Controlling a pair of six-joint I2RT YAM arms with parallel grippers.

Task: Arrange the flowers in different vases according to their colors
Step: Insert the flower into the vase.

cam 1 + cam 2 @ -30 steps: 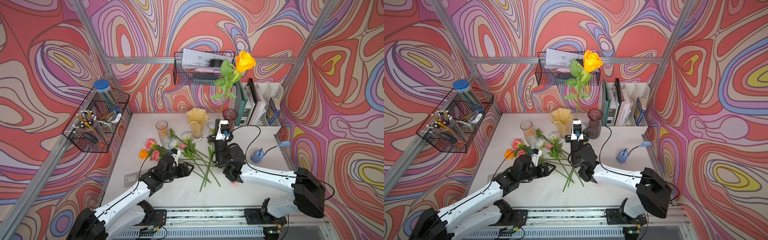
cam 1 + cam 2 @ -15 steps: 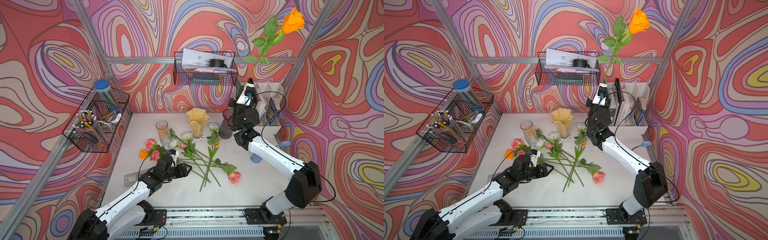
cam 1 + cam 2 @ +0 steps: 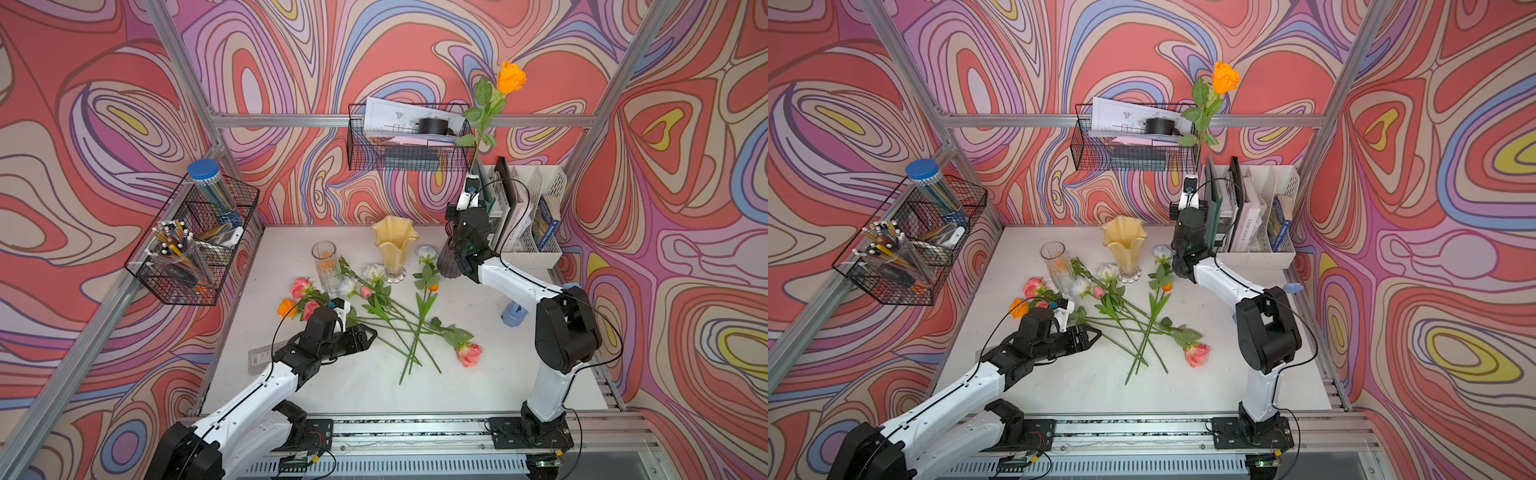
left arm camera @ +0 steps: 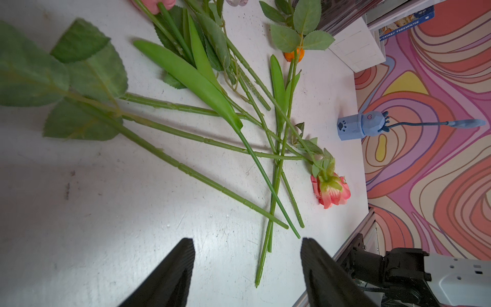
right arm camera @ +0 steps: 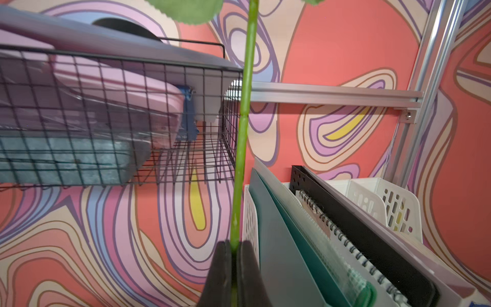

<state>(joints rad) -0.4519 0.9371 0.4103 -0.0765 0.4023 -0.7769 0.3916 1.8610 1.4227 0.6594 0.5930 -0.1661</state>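
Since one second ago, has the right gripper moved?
Yes. The right gripper moved up and right, from clear of the file organiser to overlapping its left edge.

The near part of the white table (image 3: 353,386) is bare and open, while crossed flower stems (image 3: 415,330) cover its middle. Along the back stand a clear glass vase (image 3: 326,266) and a yellow vase (image 3: 395,249). A file rack (image 3: 540,253) fills the back right corner, and a wire basket (image 3: 374,153) hangs on the wall above.

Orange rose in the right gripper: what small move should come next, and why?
Probably lower it toward the smoky-purple vase: the right gripper is shut on the stem of the orange rose, held upright and high, seemingly above that vase.
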